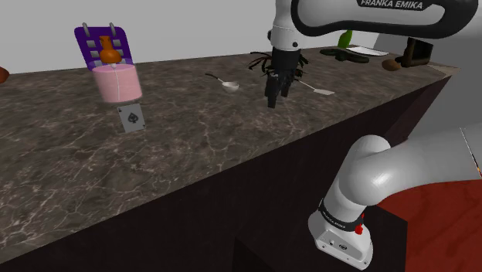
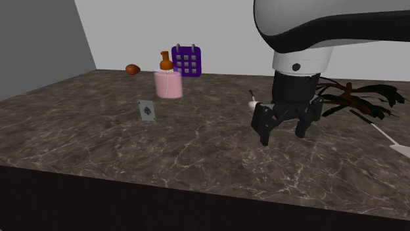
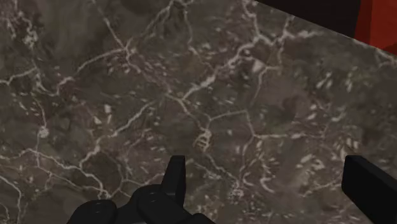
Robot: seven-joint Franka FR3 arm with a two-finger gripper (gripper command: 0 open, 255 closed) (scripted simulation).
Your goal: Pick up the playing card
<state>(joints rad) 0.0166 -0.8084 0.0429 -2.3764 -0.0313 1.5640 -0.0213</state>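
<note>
Your desk (image 1: 232, 162) is a dark veined slab. The arm (image 1: 371, 185) reaches over it with the pincer (image 1: 276, 99) hanging above the stone, fingers spread and holding nothing. The pink bottle (image 1: 117, 82) stands well apart from the pincer, toward the shoulder view's left. The card (image 1: 131, 118) stands on edge just in front of that bottle; you cannot tell whether they touch.

Expect the card to be thin, light and slick, likely to tip or slide at a nudge. Your best hold is probably its top edge, one finger on each face.

The wrist view gives you the finger gap over bare marble. The second exterior view gives you the stretch of desk between the pincer and the card.
</note>
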